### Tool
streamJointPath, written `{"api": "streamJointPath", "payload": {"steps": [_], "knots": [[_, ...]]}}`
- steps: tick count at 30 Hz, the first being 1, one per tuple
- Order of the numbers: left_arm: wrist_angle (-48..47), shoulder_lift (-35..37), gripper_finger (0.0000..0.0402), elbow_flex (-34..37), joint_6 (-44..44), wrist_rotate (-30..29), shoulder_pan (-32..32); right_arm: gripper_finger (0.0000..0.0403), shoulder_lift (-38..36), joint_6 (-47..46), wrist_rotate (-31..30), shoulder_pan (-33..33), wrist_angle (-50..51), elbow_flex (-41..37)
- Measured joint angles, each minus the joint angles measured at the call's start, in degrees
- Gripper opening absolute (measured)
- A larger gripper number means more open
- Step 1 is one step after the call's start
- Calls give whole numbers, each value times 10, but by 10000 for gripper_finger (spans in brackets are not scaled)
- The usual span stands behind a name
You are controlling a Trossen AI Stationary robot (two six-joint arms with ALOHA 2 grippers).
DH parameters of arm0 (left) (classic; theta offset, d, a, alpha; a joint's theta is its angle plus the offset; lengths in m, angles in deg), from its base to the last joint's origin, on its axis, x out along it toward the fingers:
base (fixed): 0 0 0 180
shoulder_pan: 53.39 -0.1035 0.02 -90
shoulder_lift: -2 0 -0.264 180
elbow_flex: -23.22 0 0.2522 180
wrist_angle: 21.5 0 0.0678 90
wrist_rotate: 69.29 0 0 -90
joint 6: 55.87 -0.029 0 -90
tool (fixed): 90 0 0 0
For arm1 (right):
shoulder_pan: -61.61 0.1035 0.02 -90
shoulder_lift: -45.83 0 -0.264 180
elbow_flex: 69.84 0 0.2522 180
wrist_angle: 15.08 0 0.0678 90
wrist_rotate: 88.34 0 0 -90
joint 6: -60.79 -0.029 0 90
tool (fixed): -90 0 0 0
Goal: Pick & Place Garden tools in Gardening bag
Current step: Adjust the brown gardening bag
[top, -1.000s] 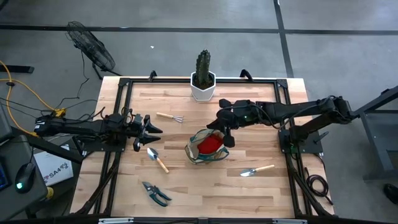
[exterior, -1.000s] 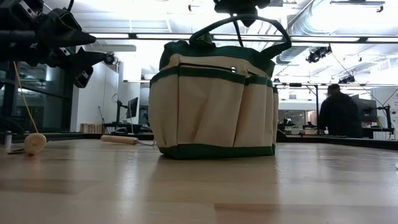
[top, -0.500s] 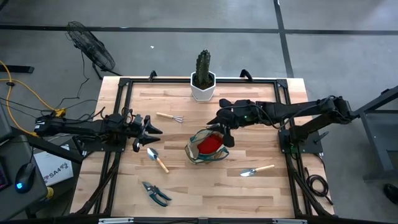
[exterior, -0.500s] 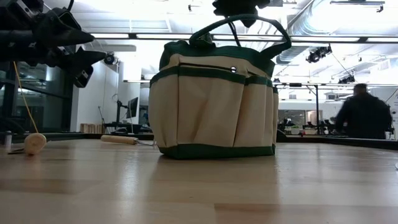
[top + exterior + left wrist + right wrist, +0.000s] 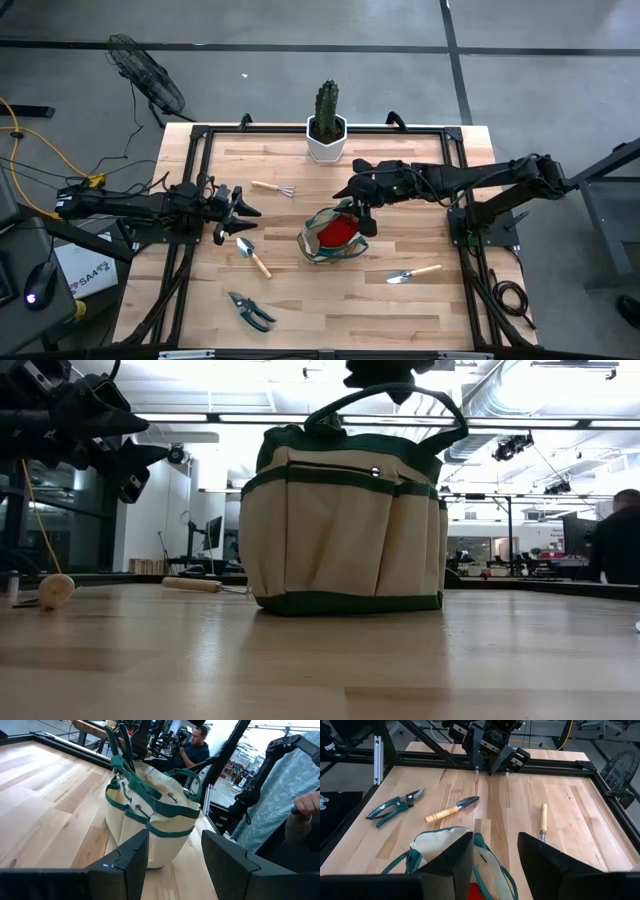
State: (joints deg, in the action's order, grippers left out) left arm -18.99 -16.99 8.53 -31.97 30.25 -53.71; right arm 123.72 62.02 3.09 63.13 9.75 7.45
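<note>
One red glove (image 5: 338, 231) lies inside the gardening bag (image 5: 333, 236) at mid-table, and the right gripper (image 5: 357, 200) hangs just above the bag's far rim on an arm stretched in from the right, fingers parted and empty. Left of the bag, the left gripper (image 5: 243, 208) hovers with fingers spread and empty above a wooden-handled trowel (image 5: 252, 256).

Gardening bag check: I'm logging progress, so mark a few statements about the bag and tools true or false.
1. A red glove lies inside the gardening bag. True.
2. The pruning shears are in the bag. False: they lie on the table.
3. The right gripper is above the bag, open. True.
4. The left gripper holds a trowel. False: it is open and empty; a trowel lies on the table nearby.
</note>
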Motion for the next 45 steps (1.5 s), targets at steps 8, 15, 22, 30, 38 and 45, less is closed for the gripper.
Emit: {"api": "streamJointPath", "payload": {"steps": [8,15,22,30,38,45], "knots": [[0,0,180,0,0,0,0,146,-26,-41,-38,0,47,0],[-2,0,180,0,0,14,0,146,-78,-97,-118,21,171,0],[-2,0,180,0,0,16,0,146,-85,-160,-170,55,273,-17],[-2,0,180,0,4,16,0,146,-85,-240,-210,67,262,-93],[-2,0,180,0,4,16,0,146,-85,-295,-207,99,261,-142],[-2,0,180,0,5,16,0,146,-85,-331,-207,136,268,-146]]}}
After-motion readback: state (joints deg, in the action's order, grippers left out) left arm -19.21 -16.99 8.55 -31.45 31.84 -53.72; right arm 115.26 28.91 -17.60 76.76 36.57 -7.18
